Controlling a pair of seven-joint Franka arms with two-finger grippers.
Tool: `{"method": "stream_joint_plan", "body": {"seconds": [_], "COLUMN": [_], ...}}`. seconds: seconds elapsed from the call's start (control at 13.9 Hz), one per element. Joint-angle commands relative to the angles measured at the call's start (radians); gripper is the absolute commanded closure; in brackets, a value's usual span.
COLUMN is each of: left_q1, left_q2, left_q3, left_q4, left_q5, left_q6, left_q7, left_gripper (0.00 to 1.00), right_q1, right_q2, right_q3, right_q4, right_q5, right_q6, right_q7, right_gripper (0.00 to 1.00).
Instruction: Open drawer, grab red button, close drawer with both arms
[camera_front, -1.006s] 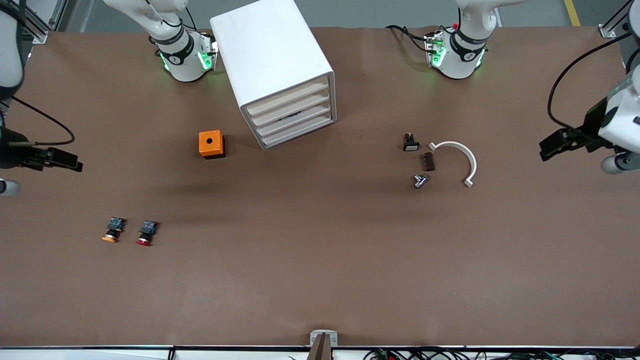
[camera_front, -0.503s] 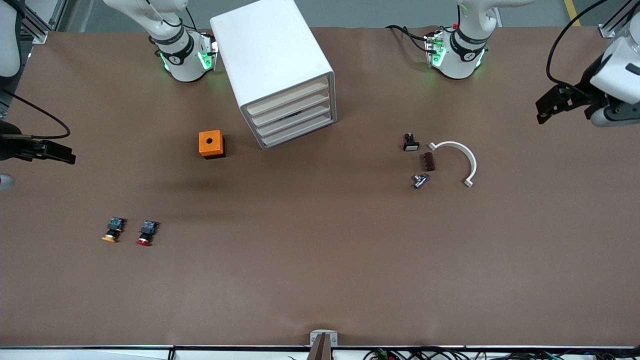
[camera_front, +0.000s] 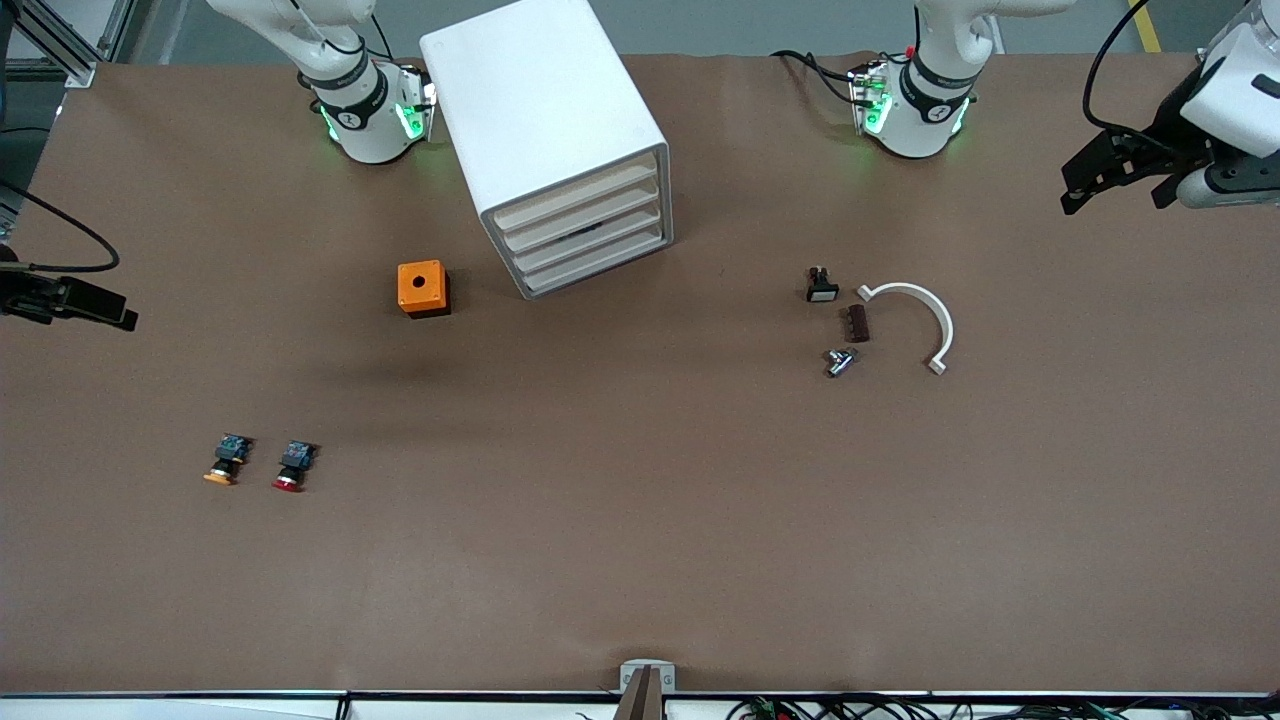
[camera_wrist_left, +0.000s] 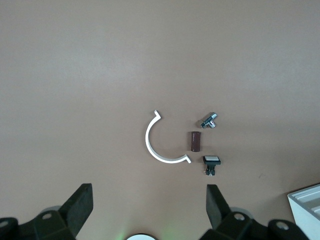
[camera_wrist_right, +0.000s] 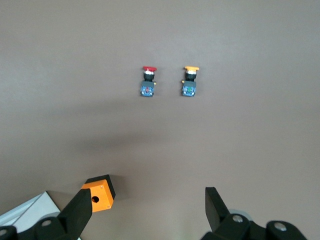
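Observation:
The button (camera_front: 289, 467) with the red cap lies on the table toward the right arm's end, beside a like button with an orange cap (camera_front: 222, 461); it also shows in the right wrist view (camera_wrist_right: 148, 80). The white drawer cabinet (camera_front: 560, 150) stands between the arms' bases, and its drawers (camera_front: 585, 235) look shut. My right gripper (camera_front: 80, 300) is open and empty, up over the table's edge at its own end; its fingers (camera_wrist_right: 80, 210) frame bare table. My left gripper (camera_front: 1110, 170) is open and empty, up over the left arm's end of the table (camera_wrist_left: 149, 205).
An orange cube with a hole (camera_front: 423, 288) sits beside the cabinet and shows in the right wrist view (camera_wrist_right: 99, 194). A white arc (camera_front: 920, 315), a brown piece (camera_front: 856, 323), a metal part (camera_front: 840, 361) and a small black switch (camera_front: 821, 285) lie toward the left arm's end.
My left gripper has risen and swung toward the robots' side of the table. My right gripper has risen a little. Nothing on the table has moved.

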Motion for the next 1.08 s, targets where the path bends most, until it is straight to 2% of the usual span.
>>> {"method": "stream_joint_plan", "body": {"seconds": [0.0,0.22,0.43,0.79,1.01], "left_q1": [-0.013,-0.011,0.022,0.028,0.028], "left_q2": [-0.01,-0.016,-0.031,-0.034,-0.008], "left_q3": [0.009,0.007,0.004,0.004,0.011], "left_q4": [-0.014,-0.032,-0.057,-0.085,-0.031], "left_q5": [-0.004,-0.001,-0.001,-0.001,-0.001], "left_q6": [0.007,0.007,0.012,0.064,0.052], "left_q7": [-0.002,-0.008,-0.012,-0.012,-0.004], "left_gripper": [0.0,0.0,0.0,0.0,0.0], "right_q1": [-0.011,-0.014,-0.048,-0.031,0.003], "right_q2": [0.015,-0.054,-0.066,-0.184,-0.206], "right_q3": [0.006,0.001,0.004,0.012,0.012], "right_q4": [0.037,0.011,-0.007,-0.205,-0.215], "right_q5": [0.018,0.047,0.045,0.004,-0.008], "right_q6": [-0.019,-0.055,-0.155,0.013,0.043], "right_q7": [0.01,0.008,0.007,0.005,0.005], "right_gripper": [0.0,0.0,0.0,0.0,0.0]}}
